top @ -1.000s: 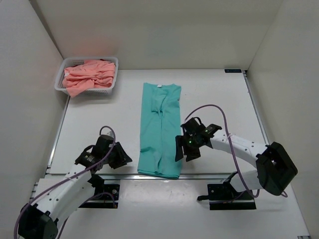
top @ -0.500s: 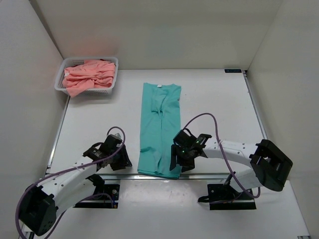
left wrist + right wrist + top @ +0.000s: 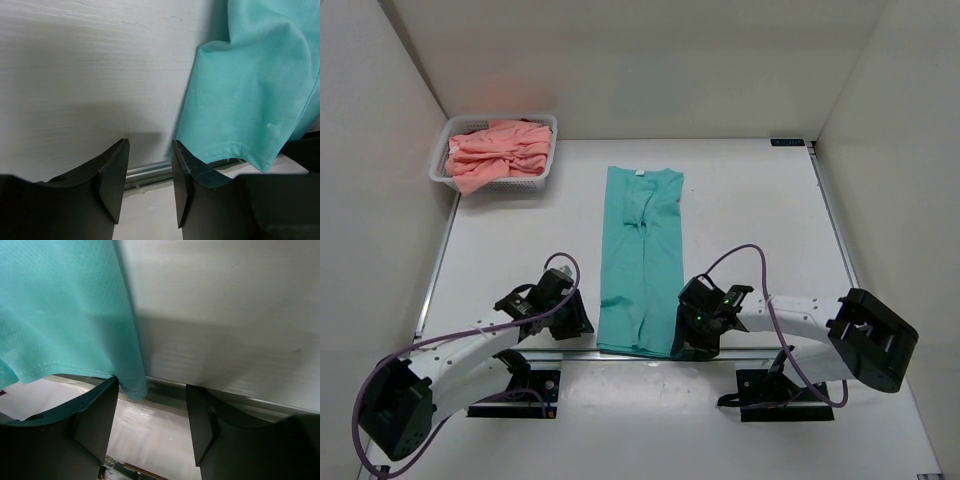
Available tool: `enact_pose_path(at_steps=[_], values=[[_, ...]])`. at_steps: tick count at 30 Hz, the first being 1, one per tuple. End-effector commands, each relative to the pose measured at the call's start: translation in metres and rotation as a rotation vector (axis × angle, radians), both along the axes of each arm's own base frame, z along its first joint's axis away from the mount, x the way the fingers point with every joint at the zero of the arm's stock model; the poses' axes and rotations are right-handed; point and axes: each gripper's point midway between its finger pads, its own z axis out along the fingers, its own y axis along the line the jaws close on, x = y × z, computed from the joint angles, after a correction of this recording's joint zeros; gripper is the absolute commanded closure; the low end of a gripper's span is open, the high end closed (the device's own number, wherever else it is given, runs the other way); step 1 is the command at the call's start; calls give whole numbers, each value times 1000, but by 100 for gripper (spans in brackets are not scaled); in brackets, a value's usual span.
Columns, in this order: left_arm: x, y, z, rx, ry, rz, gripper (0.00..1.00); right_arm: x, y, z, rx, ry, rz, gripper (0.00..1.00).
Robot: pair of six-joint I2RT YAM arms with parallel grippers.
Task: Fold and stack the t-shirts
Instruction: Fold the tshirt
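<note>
Teal-green t-shirt (image 3: 642, 260) lies folded lengthwise mid-way across the table (image 3: 750, 200), collar at 12 o'clock, hem at the near edge. The left gripper (image 3: 582, 324) flanks the hem at 7 o'clock and the right gripper (image 3: 684, 336) at 5 o'clock, both with jaws parted and empty. Salmon-pink t-shirts (image 3: 500, 155) fill the basket (image 3: 440, 168) at 10 o'clock.

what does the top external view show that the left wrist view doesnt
Only the top external view shows the whole teal-green t-shirt laid lengthwise, its white neck label at the far end, the salmon-pink t-shirts in the white mesh basket, and the right gripper at the hem's right corner. Only the left wrist view shows the hem stitching and the left gripper with its fingers apart and nothing between them. Both show the shirt's near left corner at the near edge of the table.
</note>
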Motion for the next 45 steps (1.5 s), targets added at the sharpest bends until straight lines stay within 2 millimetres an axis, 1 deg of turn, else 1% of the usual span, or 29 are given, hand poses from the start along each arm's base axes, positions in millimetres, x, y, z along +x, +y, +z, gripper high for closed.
enact_pose_path(at_steps=[1, 2, 6, 7, 8, 14, 17, 19, 20, 21, 22, 23, 24, 25, 26, 28, 29, 30, 33, 34, 36, 37, 38, 39, 40, 42, 43, 44, 45], values=[[12, -19, 18, -69, -49, -11, 50, 11, 15, 8, 63, -36, -34, 47], [13, -20, 19, -78, -48, -4, 51, 8, 14, 7, 62, -28, -29, 51], [6, -24, 17, -77, -28, -27, 50, 9, 20, 7, 71, -22, -21, 62], [4, -26, 16, -88, -19, -29, 51, 11, 23, 10, 82, -28, -12, 69], [4, -30, 21, -101, -26, -32, 50, 9, 22, 8, 75, -19, -10, 73], [-6, -46, 19, -119, -16, -81, 50, 12, 29, 13, 103, -21, -13, 75], [-9, -47, 13, -86, 4, -100, 50, 12, 30, 11, 98, -16, -11, 77], [-12, -42, 7, -47, 20, -106, 50, 13, 35, 16, 125, -22, 3, 86], [-13, -41, 4, -37, 29, -105, 50, 12, 35, 15, 125, -19, 2, 88], [-12, -42, 4, -41, 25, -104, 52, 13, 36, 17, 133, -22, 8, 95], [-13, -42, 3, -41, 31, -105, 58, 13, 38, 19, 140, -25, 18, 99], [-15, -42, 2, -44, 46, -105, 71, 13, 39, 20, 140, -22, 24, 100], [-14, -44, 4, -52, 40, -113, 78, 13, 41, 23, 147, -21, 28, 100], [-12, -45, 7, -50, 36, -114, 90, 14, 41, 26, 142, -26, 42, 100], [-13, -44, 10, -49, 36, -123, 98, 18, 44, 34, 159, -37, 48, 100], [-1, -49, 23, -59, 4, -118, 100, 24, 43, 42, 161, -45, 42, 100], [0, -48, 25, -54, 3, -128, 100, 28, 43, 46, 173, -53, 51, 100], [5, -46, 30, -54, 2, -117, 100, 31, 47, 54, 197, -61, 60, 100], [13, -51, 42, -79, -6, -123, 100, 46, 42, 65, 223, -62, 45, 100], [17, -52, 45, -84, -8, -119, 100, 47, 41, 68, 225, -53, 52, 100], [30, -51, 54, -94, -33, -94, 100, 58, 36, 73, 239, -62, 62, 100], [32, -52, 57, -103, -40, -95, 100, 64, 36, 77, 244, -71, 72, 100], [39, -50, 59, -100, -42, -74, 100, 67, 31, 76, 231, -58, 63, 100], [44, -47, 59, -95, -38, -60, 100, 75, 30, 79, 246, -62, 65, 100], [50, -48, 62, -96, -45, -57, 100, 77, 30, 82, 250, -59, 74, 100], [65, -48, 70, -98, -68, -26, 100, 95, 23, 85, 246, -77, 70, 100], [72, -47, 69, -91, -69, -8, 100, 101, 20, 90, 249, -89, 85, 100], [79, -50, 76, -103, -89, -7, 100, 105, 16, 88, 240, -68, 74, 100], [86, -50, 75, -100, -80, 8, 100, 115, 14, 94, 245, -77, 70, 100]])
